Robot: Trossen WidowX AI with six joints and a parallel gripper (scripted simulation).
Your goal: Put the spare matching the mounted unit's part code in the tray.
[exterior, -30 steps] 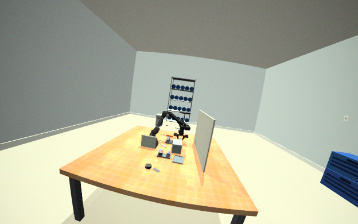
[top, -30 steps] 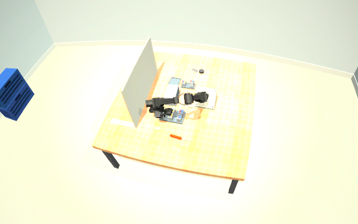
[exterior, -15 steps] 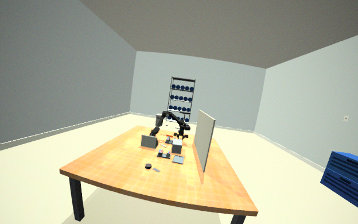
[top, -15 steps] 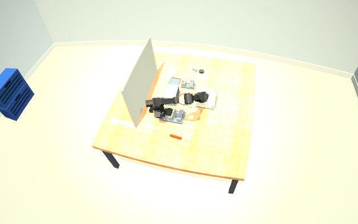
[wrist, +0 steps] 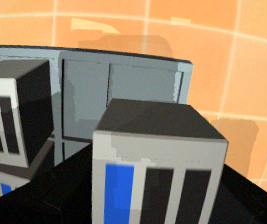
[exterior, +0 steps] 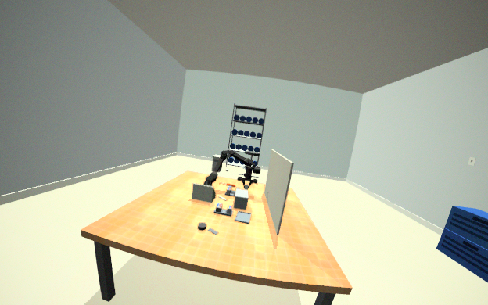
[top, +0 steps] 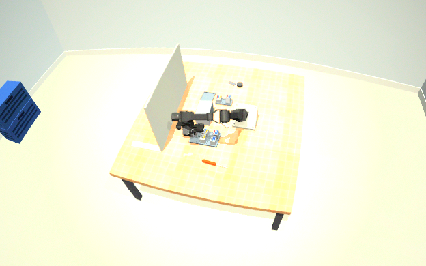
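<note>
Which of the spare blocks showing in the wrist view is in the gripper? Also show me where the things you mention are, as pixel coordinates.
The block with one blue stripe left of two black ones (wrist: pixel 159 150), between the gripper's fingers; the other two, at the left edge, both show yellow.

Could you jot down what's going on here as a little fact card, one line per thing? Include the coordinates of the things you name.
gripper (top: pixel 188 132) (exterior: pixel 246 187) (wrist: pixel 148 153): closed on a block
held block (wrist: pixel 159 150): gray, one blue and two black stripes facing the camera
other striped blocks: two partly visible at left in the wrist view
screwdriver (top: pixel 209 162) (exterior: pixel 231 184): orange handle, lying on the table (top: pixel 267 170) (exterior: pixel 161 235)
part code: not readable
</note>
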